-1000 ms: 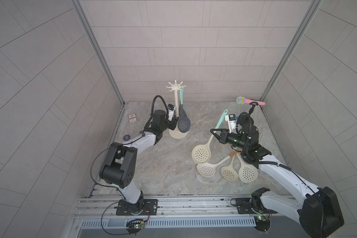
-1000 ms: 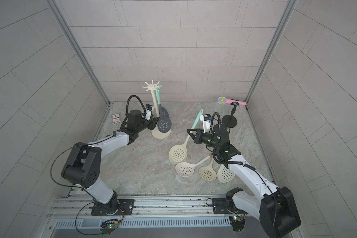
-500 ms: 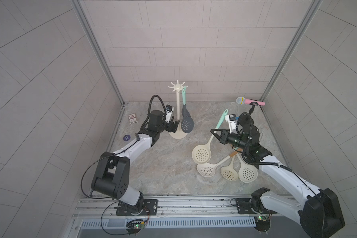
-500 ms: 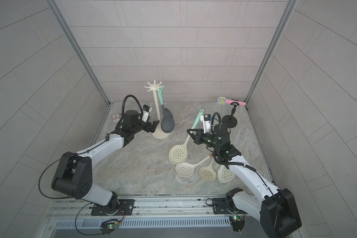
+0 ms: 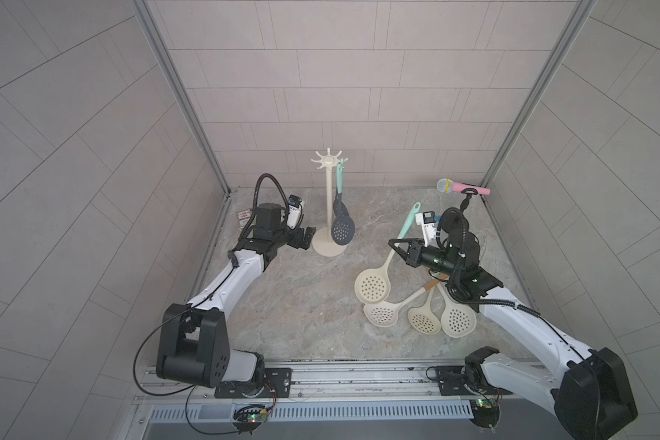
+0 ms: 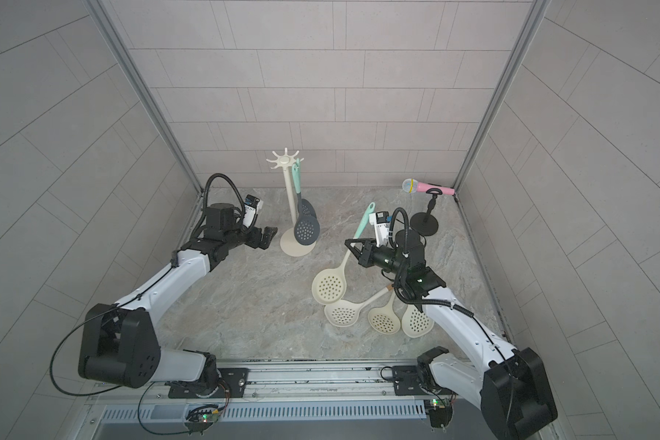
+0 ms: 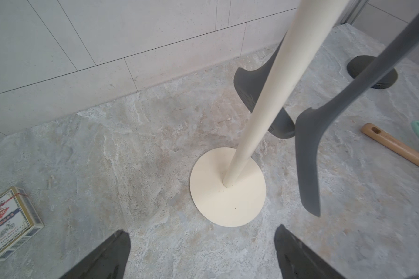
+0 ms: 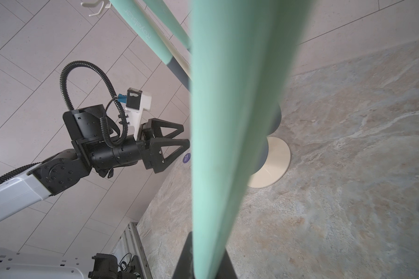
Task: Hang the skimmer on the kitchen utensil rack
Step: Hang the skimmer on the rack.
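Skimmer (image 5: 372, 285), cream-bowled with a mint handle, is in the right hand (image 5: 394, 244), whose jaws are closed on the handle just above the bowl. The handle tip slants up toward the back wall. Whether the bowl is clear of the bench (image 5: 302, 304) I cannot tell.

The kitchen utensil rack (image 5: 327, 205) stands well apart, upright on its round base. To hang the skimmer well, I judge the handle tip should rise above the crown and then settle onto a free hook. The grip sits far from that tip, so a slow, steady approach would help.

The left hand (image 5: 308, 235) is spread wide and empty, just beside the rack's base. From there it could steady the pole if the rack tips.

Two grey slotted utensils (image 5: 343, 228) already hang on the crown's side facing the right arm, so they stand in the way. Three cream skimmers (image 5: 424, 322) lie under that arm. A pink microphone (image 5: 462, 187) stands in the back corner and a matchbox (image 7: 10, 222) lies near the left wall.
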You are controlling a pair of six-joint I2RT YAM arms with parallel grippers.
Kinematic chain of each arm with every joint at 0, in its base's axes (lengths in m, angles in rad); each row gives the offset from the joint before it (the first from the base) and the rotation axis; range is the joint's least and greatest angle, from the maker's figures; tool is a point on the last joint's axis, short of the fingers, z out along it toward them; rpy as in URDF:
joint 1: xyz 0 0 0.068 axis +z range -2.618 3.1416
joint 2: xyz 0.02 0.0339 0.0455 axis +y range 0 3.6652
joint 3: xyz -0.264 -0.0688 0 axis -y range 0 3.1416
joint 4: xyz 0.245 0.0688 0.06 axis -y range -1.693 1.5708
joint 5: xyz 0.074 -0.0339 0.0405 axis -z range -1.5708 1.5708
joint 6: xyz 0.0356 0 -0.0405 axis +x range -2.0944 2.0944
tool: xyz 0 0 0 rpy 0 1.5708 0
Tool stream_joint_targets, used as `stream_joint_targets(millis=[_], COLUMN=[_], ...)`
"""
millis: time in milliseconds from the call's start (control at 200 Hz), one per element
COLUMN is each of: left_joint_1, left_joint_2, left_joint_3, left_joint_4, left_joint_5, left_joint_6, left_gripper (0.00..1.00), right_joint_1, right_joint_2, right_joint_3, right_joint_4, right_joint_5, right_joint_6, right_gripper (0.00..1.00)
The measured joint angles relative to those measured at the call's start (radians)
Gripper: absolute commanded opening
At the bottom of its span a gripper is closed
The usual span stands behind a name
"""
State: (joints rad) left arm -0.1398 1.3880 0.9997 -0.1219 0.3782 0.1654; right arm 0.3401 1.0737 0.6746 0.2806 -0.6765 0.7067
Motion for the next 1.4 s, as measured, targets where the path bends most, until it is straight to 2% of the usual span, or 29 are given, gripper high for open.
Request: stream_joint_targets(millis=[240, 445, 560, 645, 921, 1401], left_joint_1=[0.178, 0.417, 0.559, 0.629, 0.655, 0.69], left_joint_2=[-0.076, -0.119, -0.132, -0.134, -0.211, -0.224], left_joint_3=[0.027, 0.005, -0.024, -0.029, -0.099, -0.118], left_joint_4=[-0.098, -0.116, -0.101, -0.117, -0.191, -0.19], left_joint_5=[0.189, 0.359, 0.432, 0.449, 0.447, 0.426], left_joint_6=[-0.018, -0.058, -0.1, -0.089, 0.002, 0.01], left_gripper=[1.0, 1.0, 1.0, 1.0, 1.0, 1.0], right_joint_1=[0.062, 0.209, 0.234, 0.241, 0.281, 0.282], right_joint_2=[0.071, 0.126, 0.171, 0.233, 0.45, 0.56], right_joint_3=[0.062, 0.222, 0.286, 0.338, 0.518, 0.632], right_joint_4=[-0.053, -0.155, -0.153, -0.151, -0.115, 0.119], right_joint_5=[-0.017, -0.008, -0.019, -0.024, -0.108, -0.256], right_joint_6=[-0.023, -0.118, -0.132, -0.135, -0.126, -0.003], right_gripper=[0.0, 0.0, 0.0, 0.0, 0.0, 0.0])
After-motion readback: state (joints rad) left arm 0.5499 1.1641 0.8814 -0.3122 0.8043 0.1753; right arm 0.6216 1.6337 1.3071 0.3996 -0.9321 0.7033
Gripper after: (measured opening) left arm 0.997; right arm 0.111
